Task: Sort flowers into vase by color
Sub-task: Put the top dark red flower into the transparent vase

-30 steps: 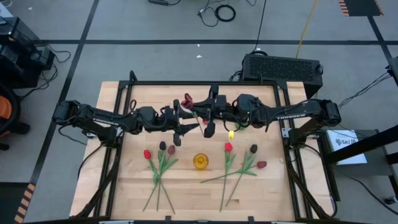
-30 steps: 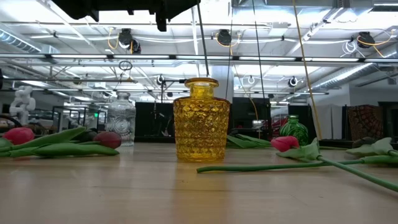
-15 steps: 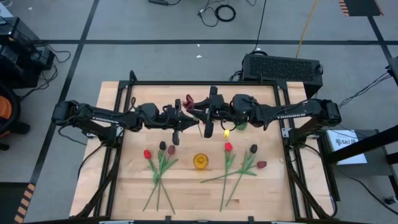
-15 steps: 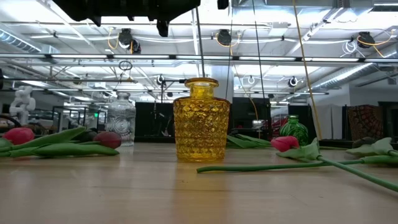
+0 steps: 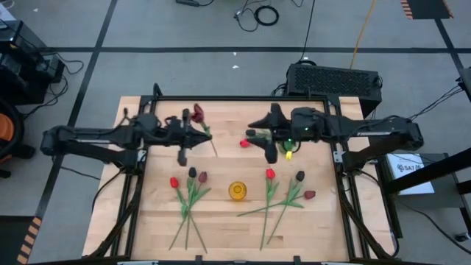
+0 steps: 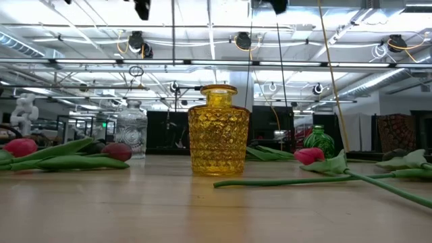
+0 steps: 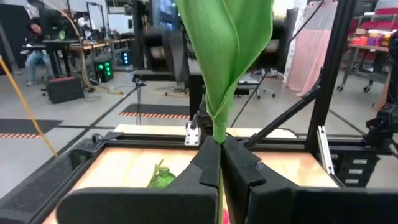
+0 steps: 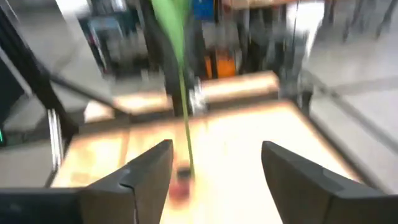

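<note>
Two hands up over the counter (image 5: 147,221): left hand (image 7: 219,163) clamped on a maroon tulip (image 5: 197,113) stem, carrying it clear w/ head up. Right hand (image 5: 259,137) gapes, a red tulip (image 5: 243,143) just beside it. Six tulips flank the yellow vase (image 5: 237,191), prob awaiting sorting.

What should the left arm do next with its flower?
Probably carry the flower toward a vase and lower it stem first. The left gripper is shut on its stem, and the right gripper stands open and apart from it. I cannot tell which vase suits the maroon head.
</note>
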Controlling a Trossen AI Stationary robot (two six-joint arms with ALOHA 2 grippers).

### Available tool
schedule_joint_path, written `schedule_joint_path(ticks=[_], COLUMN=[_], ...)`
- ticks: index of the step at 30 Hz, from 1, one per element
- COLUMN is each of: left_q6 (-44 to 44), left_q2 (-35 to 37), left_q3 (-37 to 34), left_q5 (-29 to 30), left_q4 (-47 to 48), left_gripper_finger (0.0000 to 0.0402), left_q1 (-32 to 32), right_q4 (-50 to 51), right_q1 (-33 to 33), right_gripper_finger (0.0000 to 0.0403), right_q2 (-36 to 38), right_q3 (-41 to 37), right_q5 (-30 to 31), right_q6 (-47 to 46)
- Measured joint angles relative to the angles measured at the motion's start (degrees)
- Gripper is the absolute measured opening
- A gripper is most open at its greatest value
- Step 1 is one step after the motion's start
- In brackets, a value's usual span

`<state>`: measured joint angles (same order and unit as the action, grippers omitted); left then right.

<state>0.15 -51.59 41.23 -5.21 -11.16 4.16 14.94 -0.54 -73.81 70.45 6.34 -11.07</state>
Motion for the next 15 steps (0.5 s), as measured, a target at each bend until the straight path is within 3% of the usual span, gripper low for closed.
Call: schedule_joint_path(ticks=[4,9,15], left_q6=[0.89,0.97,-1.18], left_q2=[6.49,15.17,23.25], left_q3=[-3.16,-6.8,-11.79], left_q5=[3.83,9.9,11.66], left_q4=[0.72,2.59,3.79], left_gripper_finger=[0.0004,0.0003,0.0003], left_q1=[0.0,1.45,5.5], right_q4=[-0.44,-12.99,-26.78], right_q1=[-2.85,-6.16,-7.65], right_gripper_finger=[0.0237,0.0225,0.0211], right_q2=[1.22,1.47,1.47], right_q3=[-4.93,-13.1,-21.84], right_q5=[-0.18,-0.16,-0.21], right_q6=[-2.63,-3.87,-5.22])
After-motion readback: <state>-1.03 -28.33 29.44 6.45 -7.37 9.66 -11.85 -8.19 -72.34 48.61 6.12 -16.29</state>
